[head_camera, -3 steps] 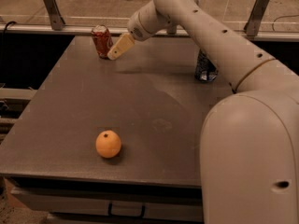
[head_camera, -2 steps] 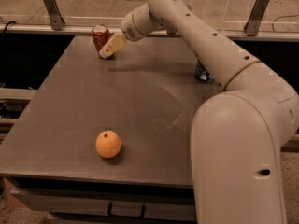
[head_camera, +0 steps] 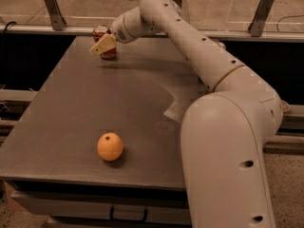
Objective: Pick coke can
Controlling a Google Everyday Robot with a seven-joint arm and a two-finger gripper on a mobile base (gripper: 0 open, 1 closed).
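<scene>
The red coke can (head_camera: 100, 33) stands upright at the far left corner of the grey table (head_camera: 95, 108). My gripper (head_camera: 103, 45) is right in front of the can, its cream fingers (head_camera: 105, 43) covering the can's middle; only the can's top and base show. The arm reaches across the table from the right.
An orange (head_camera: 110, 146) lies near the table's front edge on the left. A metal rail with posts (head_camera: 52, 6) runs behind the table. The dark blue can is hidden behind my arm.
My gripper has moved left and closer to the coke can, and now covers its middle. The arm now hides the dark blue can. The orange has not moved.
</scene>
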